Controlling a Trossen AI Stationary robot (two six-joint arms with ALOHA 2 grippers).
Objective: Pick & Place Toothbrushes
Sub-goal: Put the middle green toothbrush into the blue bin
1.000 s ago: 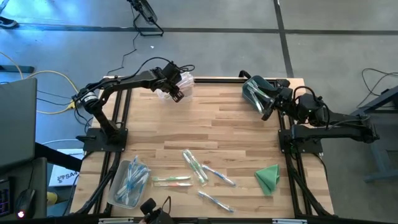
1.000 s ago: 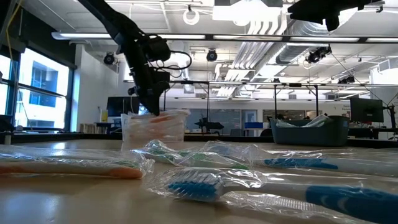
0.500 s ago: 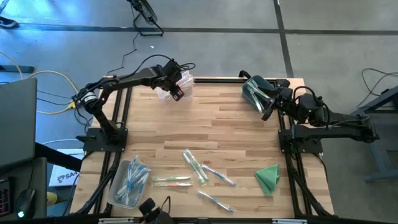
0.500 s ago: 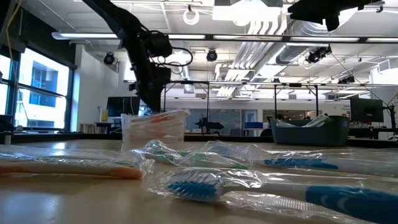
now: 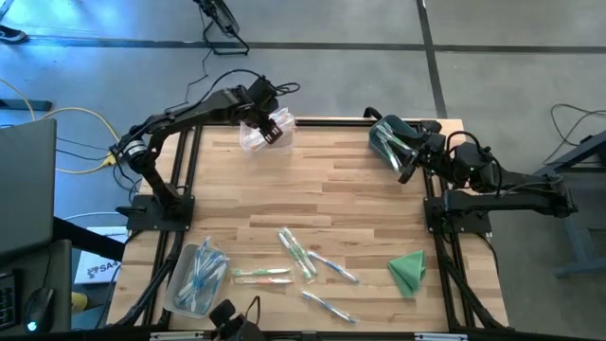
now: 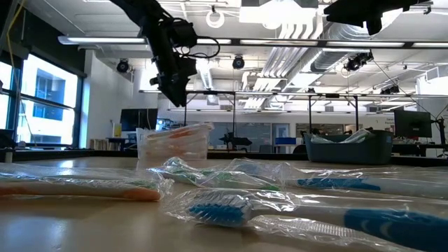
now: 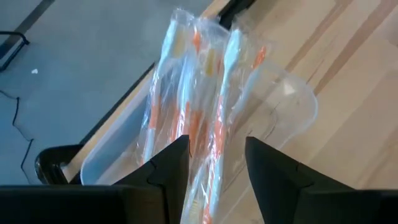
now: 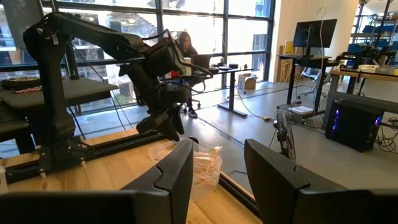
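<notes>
Left gripper [image 5: 272,131] hovers open and empty above the clear bin [image 5: 254,138] of orange toothbrushes [image 7: 199,112]. Right gripper [image 5: 409,167] state: part open and empty. Legible writing: SA on the white box at left.

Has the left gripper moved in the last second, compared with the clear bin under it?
Yes. In the low view the left gripper has risen clear above the clear bin, which stayed in place; empty jaws apart.
</notes>
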